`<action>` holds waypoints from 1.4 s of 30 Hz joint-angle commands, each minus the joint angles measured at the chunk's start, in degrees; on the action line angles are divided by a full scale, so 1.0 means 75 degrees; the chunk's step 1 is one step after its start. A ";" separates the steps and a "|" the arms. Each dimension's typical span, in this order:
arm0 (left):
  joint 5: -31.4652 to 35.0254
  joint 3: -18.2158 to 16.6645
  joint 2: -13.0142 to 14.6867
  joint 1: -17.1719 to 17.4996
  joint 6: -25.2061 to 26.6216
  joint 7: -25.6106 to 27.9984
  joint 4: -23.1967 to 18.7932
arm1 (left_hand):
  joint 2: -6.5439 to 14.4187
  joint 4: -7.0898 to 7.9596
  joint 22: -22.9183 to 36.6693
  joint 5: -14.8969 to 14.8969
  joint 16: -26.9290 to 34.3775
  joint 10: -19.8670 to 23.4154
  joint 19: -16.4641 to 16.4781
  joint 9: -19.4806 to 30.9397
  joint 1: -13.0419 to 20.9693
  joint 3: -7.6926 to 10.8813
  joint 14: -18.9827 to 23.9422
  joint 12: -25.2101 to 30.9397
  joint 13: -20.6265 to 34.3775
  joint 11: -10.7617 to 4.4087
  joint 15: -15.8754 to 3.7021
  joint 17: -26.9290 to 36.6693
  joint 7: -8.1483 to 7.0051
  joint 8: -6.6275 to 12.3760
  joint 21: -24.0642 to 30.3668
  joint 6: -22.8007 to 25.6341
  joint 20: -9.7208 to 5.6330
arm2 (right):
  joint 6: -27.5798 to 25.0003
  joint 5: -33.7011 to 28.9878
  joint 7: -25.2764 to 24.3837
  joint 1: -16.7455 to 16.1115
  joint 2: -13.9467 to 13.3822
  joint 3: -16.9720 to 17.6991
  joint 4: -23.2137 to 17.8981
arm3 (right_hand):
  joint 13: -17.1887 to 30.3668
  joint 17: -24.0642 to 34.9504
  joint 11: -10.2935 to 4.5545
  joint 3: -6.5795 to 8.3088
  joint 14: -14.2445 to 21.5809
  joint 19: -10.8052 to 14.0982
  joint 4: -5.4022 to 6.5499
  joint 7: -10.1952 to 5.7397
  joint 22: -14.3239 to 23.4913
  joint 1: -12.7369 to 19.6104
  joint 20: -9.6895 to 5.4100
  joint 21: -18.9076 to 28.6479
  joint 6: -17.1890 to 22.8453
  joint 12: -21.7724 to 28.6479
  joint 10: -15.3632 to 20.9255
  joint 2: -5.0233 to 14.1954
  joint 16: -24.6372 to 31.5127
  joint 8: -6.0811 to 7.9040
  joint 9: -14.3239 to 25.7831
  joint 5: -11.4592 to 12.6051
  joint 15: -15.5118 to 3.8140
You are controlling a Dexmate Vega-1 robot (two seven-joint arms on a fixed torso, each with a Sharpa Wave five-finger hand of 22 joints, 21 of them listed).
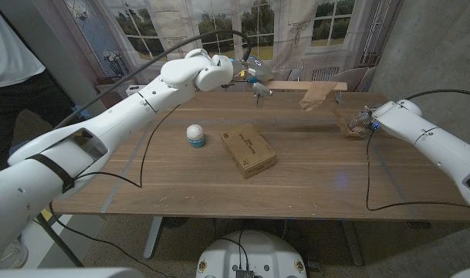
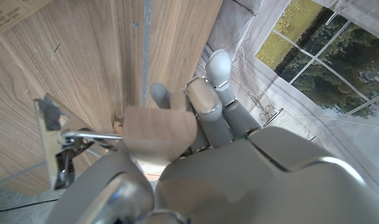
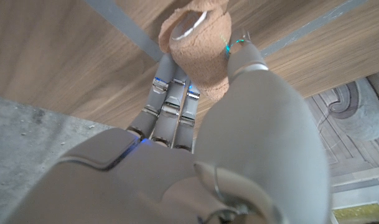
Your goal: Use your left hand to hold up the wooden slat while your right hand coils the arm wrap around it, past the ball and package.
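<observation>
While the package (image 1: 248,150) and the ball (image 1: 195,135) are sitting nearest on the table (image 1: 312,185), the right hand (image 1: 360,122) is clasping the roll of tan arm wrap (image 1: 349,127) farther back at the right. Farthest off, the left hand (image 1: 251,73) is gripping one end of the wooden slat (image 1: 304,86), holding it level above the far edge with its long axis running left to right, and a strip of wrap is hanging from it.

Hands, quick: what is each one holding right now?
Left hand: holding the wooden slat up by one end.
Right hand: gripping the arm wrap roll.
</observation>
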 commanded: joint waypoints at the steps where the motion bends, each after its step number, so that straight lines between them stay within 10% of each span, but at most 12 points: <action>1: -0.0041 -0.0011 -0.0008 -0.0052 0.0097 0.0059 0.0100 | 0.0052 0.0327 0.0022 -0.0017 -0.0030 0.0017 -0.0019 0.0006 -0.0014 0.0352 -0.0009 0.0039 0.0014 -0.0040 -0.0034 -0.0001 0.0100 0.0049 0.0042 -0.0032 -0.0224 | -0.0082 0.1056 -0.1235 -0.1796 -0.0461 0.1331 -0.1663 | 0.0046 0.0044 -0.0901 0.0042 0.1995 -0.0072 0.0096 0.0939 0.0009 0.1470 -0.0942 0.0059 0.0938 0.0051 0.1335 0.1514 -0.0004 0.0038 0.0052 0.0022 -0.2231; 21: -0.0092 0.0135 -0.0124 -0.0253 -0.0022 0.0119 0.0346 | 0.0049 0.0325 0.0020 -0.0015 -0.0028 0.0004 -0.0025 -0.0013 -0.0022 0.0359 -0.0007 0.0039 0.0015 -0.0064 -0.0035 0.0000 0.0096 0.0069 0.0043 -0.0040 -0.0208 | 0.0251 0.2057 -0.3410 -0.4568 -0.0483 0.3131 -0.3534 | 0.0065 0.0109 -0.0901 0.0014 0.2004 -0.0098 0.0102 0.0960 0.0011 0.1484 -0.0953 0.0085 0.0945 -0.0001 0.1373 0.1507 -0.0065 0.0004 0.0096 0.0033 -0.2229; 42: -0.0060 0.0312 -0.0295 -0.0471 -0.0062 0.0132 0.0632 | 0.0050 0.0325 0.0024 -0.0015 -0.0029 -0.0003 -0.0026 -0.0023 -0.0025 0.0365 -0.0007 0.0037 0.0015 -0.0045 -0.0032 -0.0001 0.0104 0.0090 0.0058 -0.0052 -0.0218 | 0.1114 0.0826 -0.5907 -0.6692 0.0683 0.3855 -0.4997 | 0.0049 0.0193 -0.0861 -0.0018 0.2104 -0.0092 0.0099 0.0979 0.0018 0.1514 -0.0954 0.0146 0.1028 -0.0054 0.1492 0.1504 -0.0092 -0.0048 0.0084 0.0044 -0.2222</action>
